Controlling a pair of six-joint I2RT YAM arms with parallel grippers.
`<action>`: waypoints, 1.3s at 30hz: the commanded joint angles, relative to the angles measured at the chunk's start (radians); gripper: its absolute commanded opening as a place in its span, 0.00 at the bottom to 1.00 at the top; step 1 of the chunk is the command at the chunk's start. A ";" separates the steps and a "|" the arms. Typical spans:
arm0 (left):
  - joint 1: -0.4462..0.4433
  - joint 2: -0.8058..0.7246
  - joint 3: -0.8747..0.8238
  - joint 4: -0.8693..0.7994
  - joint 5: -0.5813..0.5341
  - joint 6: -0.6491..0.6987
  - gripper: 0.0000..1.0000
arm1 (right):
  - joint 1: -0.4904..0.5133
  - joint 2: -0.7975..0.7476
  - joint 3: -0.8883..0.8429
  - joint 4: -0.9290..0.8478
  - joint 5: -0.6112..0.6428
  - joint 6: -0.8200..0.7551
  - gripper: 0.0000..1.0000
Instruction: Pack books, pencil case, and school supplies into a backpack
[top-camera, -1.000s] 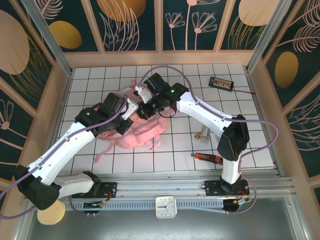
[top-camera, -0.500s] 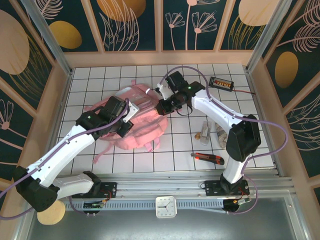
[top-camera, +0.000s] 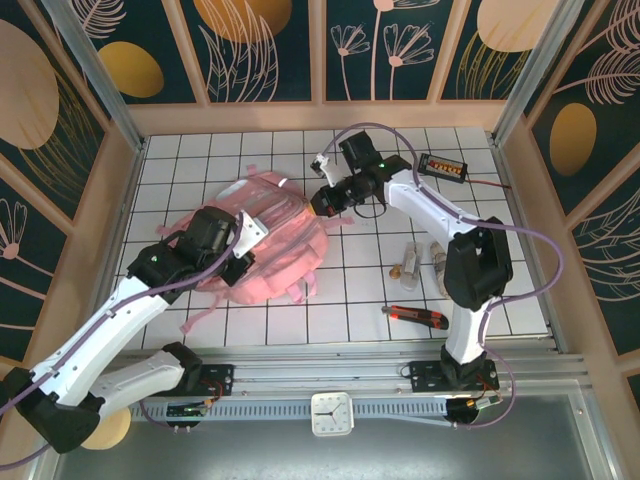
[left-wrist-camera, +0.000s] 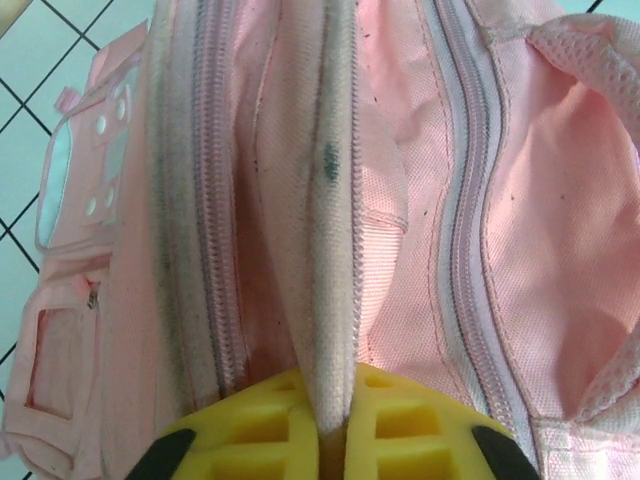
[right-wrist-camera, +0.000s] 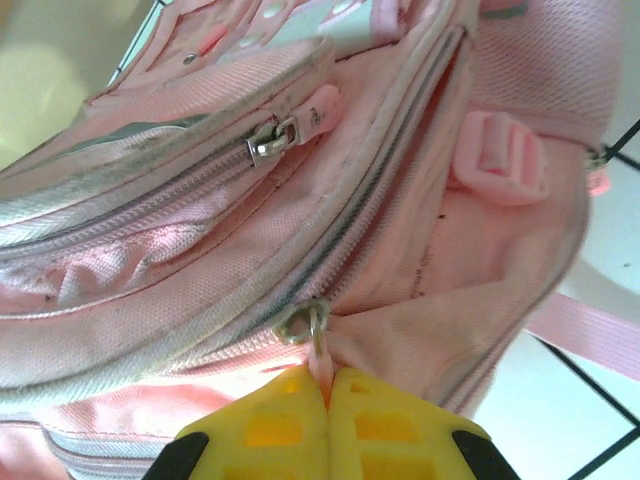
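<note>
The pink backpack (top-camera: 275, 228) lies on the white tiled table left of centre. My left gripper (top-camera: 243, 262) sits at its near-left side. In the left wrist view its yellow fingers (left-wrist-camera: 270, 425) pinch a white-trimmed fabric edge (left-wrist-camera: 330, 230) of the backpack beside a zipper. My right gripper (top-camera: 322, 200) is at the backpack's far right corner, shut on the pink zipper pull (right-wrist-camera: 320, 350) just below the metal slider (right-wrist-camera: 298, 322). Small clear school supplies (top-camera: 412, 258) lie on the tiles to the right. The books and the pencil case are out of view.
A red and black cutter (top-camera: 418, 316) lies near the front right. A black wired box with orange buttons (top-camera: 443, 166) sits at the back right. Wooden walls enclose the table, and a second zipper pull (right-wrist-camera: 275, 140) hangs on the backpack's front pocket.
My right gripper has drawn the zipper pull back and to the right, off the backpack's middle. The left gripper has barely moved, and the backpack now lies flatter and more exposed.
</note>
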 joint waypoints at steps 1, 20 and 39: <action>0.001 -0.030 0.029 -0.062 0.052 0.029 0.74 | -0.004 -0.010 0.050 0.006 0.166 -0.012 0.00; -0.158 0.161 -0.107 0.265 -0.058 -0.125 0.99 | 0.002 -0.180 -0.185 -0.015 0.216 0.326 0.56; -0.248 0.447 -0.126 0.438 -0.278 -0.172 0.99 | -0.083 0.071 -0.113 0.041 -0.027 0.772 0.66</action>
